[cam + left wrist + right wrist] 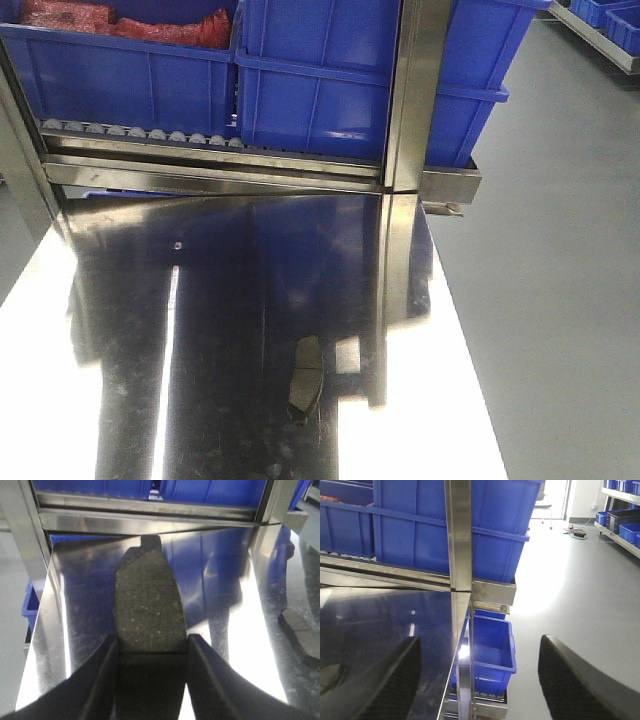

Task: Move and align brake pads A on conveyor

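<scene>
The table (250,290) is mirror-polished steel, finely scratched. At its 12 o'clock, bins (320,80) are smooth, semi-gloss blue plastic beside a brushed metal post (415,90). The pad (147,605) looks matt, gritty and speckled. The right fingers (580,680) show a matt black weave, perhaps carbon fibre.

A: What is seen behind the steel tabletop (120,330)?
B: Blue bins (320,90) are stacked on a rack (140,135), red items (170,25) kept in the left one. Grey floor (560,250) is seen at R.
</scene>
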Controlling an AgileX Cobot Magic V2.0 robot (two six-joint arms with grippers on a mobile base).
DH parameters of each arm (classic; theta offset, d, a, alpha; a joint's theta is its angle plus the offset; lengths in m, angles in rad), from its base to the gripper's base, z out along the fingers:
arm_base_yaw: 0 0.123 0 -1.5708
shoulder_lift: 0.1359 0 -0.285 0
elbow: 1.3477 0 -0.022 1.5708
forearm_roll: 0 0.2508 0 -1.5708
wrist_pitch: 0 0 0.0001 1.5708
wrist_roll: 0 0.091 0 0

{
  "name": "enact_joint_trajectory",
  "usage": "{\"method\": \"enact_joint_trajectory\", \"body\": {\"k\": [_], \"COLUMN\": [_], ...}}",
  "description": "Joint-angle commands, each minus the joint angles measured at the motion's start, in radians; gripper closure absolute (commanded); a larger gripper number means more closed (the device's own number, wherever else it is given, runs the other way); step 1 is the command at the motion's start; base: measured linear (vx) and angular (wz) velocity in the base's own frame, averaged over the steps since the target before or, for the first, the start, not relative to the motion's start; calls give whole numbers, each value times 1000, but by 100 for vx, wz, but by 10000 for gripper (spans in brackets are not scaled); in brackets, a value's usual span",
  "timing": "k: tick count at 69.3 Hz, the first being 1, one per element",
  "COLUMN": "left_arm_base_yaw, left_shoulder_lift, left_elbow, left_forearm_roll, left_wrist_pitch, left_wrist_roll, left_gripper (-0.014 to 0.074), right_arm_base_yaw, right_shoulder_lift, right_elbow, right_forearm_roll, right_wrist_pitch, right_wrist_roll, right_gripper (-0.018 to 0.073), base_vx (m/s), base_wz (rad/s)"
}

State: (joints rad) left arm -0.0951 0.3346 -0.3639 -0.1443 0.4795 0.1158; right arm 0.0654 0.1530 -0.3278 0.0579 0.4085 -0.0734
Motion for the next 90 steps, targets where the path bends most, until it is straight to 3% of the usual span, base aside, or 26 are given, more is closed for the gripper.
{"method": "enact_joint_trajectory", "body": {"k": [1,82,90], "left_arm_base_yaw": [-7,-7,-7], "left_shoulder_lift": [-16,-16,-16], "left_elbow": [-31,-31,-31], "left_forearm_roll": [-16,-16,-16], "left_wrist_pitch": [-97,-96,-96], "left_wrist_roll": [-1,-1,-1], "left_gripper": [603,603,603], "right_arm_base_yaw": [-4,-4,-4], "right_shoulder_lift": [14,20,91], "right_elbow": [-27,-30,-71], "right_forearm_roll": [-5,-1,-3], "right_wrist_pitch": [-76,-97,-37], "right_wrist_roll": [-3,0,0], "right_gripper": [75,75,75], "base_vx": [0,0,0], "base_wz": [0,0,0]}}
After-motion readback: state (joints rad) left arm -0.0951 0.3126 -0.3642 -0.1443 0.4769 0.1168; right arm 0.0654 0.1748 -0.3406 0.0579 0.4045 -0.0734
